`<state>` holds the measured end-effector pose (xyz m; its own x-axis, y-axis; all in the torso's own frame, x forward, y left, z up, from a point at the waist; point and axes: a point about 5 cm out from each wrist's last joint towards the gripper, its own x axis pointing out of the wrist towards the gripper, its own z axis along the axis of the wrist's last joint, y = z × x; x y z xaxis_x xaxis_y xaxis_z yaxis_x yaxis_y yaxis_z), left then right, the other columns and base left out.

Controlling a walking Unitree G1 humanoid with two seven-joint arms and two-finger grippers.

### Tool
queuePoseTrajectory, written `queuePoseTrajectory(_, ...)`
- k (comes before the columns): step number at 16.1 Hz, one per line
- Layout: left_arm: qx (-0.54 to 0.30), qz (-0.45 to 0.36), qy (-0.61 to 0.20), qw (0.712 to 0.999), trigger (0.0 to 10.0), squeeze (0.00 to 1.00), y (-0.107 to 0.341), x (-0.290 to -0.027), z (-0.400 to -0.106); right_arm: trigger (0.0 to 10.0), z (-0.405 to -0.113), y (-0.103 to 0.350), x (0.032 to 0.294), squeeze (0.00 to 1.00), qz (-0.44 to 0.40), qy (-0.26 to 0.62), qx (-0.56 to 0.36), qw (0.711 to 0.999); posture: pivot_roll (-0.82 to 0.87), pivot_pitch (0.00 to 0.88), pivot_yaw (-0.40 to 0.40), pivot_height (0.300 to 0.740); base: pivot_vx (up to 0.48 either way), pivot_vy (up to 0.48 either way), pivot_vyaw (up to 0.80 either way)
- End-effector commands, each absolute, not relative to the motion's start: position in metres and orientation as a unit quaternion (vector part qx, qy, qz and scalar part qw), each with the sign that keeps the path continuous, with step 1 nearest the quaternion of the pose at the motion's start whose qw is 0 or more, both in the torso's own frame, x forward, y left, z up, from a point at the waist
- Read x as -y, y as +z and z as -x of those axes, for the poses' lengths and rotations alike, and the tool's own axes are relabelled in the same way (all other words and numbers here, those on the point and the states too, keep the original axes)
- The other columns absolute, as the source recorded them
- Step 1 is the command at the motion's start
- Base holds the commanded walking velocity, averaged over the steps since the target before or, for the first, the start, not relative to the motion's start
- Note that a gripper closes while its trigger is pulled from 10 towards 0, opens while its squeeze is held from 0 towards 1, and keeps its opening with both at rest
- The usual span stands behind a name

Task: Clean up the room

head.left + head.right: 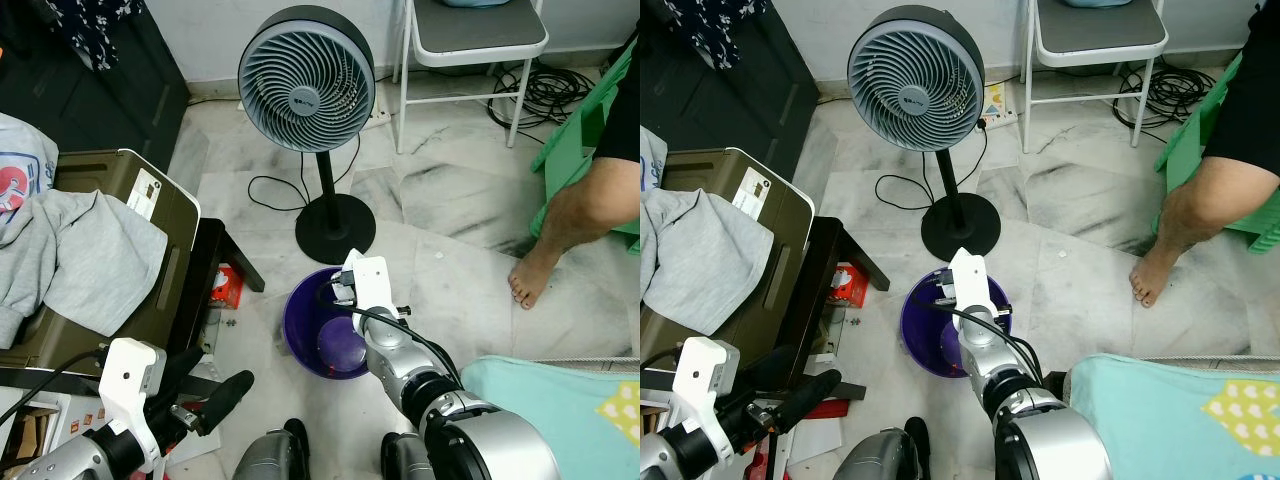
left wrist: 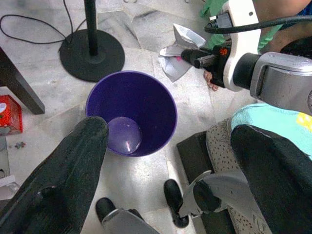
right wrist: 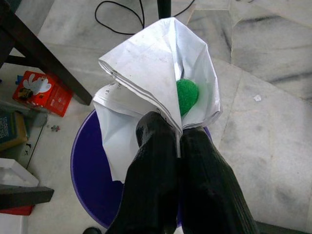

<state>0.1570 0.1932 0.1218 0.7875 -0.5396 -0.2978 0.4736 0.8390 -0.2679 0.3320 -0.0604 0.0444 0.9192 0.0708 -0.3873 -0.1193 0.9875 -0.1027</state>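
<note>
My right gripper (image 3: 178, 134) is shut on a crumpled white sheet of paper (image 3: 151, 63) that wraps a small green lump (image 3: 187, 95). It holds the paper above the far rim of a purple bin (image 1: 298, 312) that stands on the marble floor in front of me. In the left wrist view the paper (image 2: 176, 53) hangs beside the bin's (image 2: 163, 114) rim, not inside it. The bin's bottom looks bare. My left gripper (image 1: 215, 388) hovers low at my left, fingers spread wide open and holding nothing, pointing toward the bin.
A standing fan (image 1: 306, 78) with a round black base (image 1: 335, 228) and cord stands just behind the bin. A person's bare leg and foot (image 1: 535, 270) are at the right. A brown box draped with grey clothes (image 1: 95, 255), a red carton (image 1: 228, 290), a white chair (image 1: 470, 50) and cables surround me.
</note>
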Motion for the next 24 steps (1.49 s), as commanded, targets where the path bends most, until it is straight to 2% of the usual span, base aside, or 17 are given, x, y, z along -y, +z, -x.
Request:
queuePoseTrajectory(1,-0.198,0.085,-0.256,0.942,10.0,0.0,0.118,-0.197,-0.155,0.3,-0.329,0.045,0.045,0.0,0.052,0.061,-0.199,0.977,0.08,0.271,0.146,0.74,0.0,0.0,0.0)
queuePoseTrajectory(2,-0.198,0.085,-0.257,0.942,10.0,0.0,0.118,-0.197,-0.155,8.1,-0.329,0.044,0.046,0.0,0.055,0.06,-0.202,0.976,0.07,0.269,0.145,0.74,0.0,0.0,0.0)
queuePoseTrajectory(3,-0.198,0.085,-0.257,0.942,10.0,0.0,0.117,-0.197,-0.155,10.0,-0.328,0.044,0.047,0.0,0.055,0.059,-0.204,0.976,0.07,0.268,0.145,0.74,0.0,0.0,0.0)
queuePoseTrajectory(4,-0.198,0.085,-0.257,0.942,10.0,0.0,0.117,-0.197,-0.157,10.0,-0.328,0.042,0.049,0.0,0.052,0.055,-0.208,0.975,0.07,0.265,0.144,0.74,0.0,0.0,0.0)
queuePoseTrajectory(5,-0.196,0.086,-0.257,0.942,10.0,0.0,0.117,-0.196,-0.157,10.0,-0.328,0.042,0.05,1.0,0.05,0.051,-0.209,0.975,0.07,0.263,0.144,0.74,0.0,0.0,0.0)
queuePoseTrajectory(6,-0.194,0.086,-0.257,0.943,10.0,0.0,0.117,-0.196,-0.159,10.0,-0.329,0.042,0.053,1.0,0.057,0.044,-0.21,0.975,0.06,0.257,0.142,0.74,0.0,0.0,0.0)
queuePoseTrajectory(7,-0.189,0.087,-0.259,0.943,10.0,0.0,0.118,-0.195,-0.161,10.0,-0.332,0.044,0.059,0.01,0.061,0.029,-0.206,0.976,0.06,0.253,0.14,0.74,0.0,0.0,0.0)
queuePoseTrajectory(8,-0.184,0.089,-0.261,0.944,10.0,0.0,0.118,-0.193,-0.164,10.0,-0.334,0.046,0.063,0.0,0.057,0.021,-0.202,0.978,0.05,0.247,0.137,0.74,0.0,0.0,0.0)
queuePoseTrajectory(12,-0.173,0.096,-0.268,0.943,10.0,0.0,0.115,-0.185,-0.174,10.0,-0.34,0.054,0.07,0.0,0.061,0.02,-0.176,0.982,0.01,0.224,0.13,0.74,0.0,0.0,0.0)
queuePoseTrajectory(17,-0.168,0.096,-0.268,0.944,10.0,0.0,0.114,-0.185,-0.177,10.0,-0.337,0.047,0.076,0.0,0.053,0.008,-0.19,0.98,0.01,0.21,0.136,0.74,0.0,0.0,0.0)
queuePoseTrajectory(18,-0.168,0.094,-0.267,0.944,10.0,0.0,0.114,-0.186,-0.177,10.0,-0.337,0.047,0.074,0.38,0.039,0.01,-0.19,0.981,0.01,0.209,0.137,0.74,0.0,0.0,0.0)
queuePoseTrajectory(19,-0.168,0.092,-0.265,0.945,10.0,0.0,0.115,-0.188,-0.177,10.0,-0.337,0.048,0.073,1.0,0.034,0.011,-0.189,0.981,0.02,0.207,0.138,0.74,0.0,0.0,0.0)
queuePoseTrajectory(24,-0.166,0.088,-0.264,0.946,10.0,0.0,0.115,-0.19,-0.178,10.0,-0.339,0.053,0.067,1.0,0.028,0.02,-0.182,0.983,0.03,0.201,0.139,0.74,0.0,0.0,0.0)
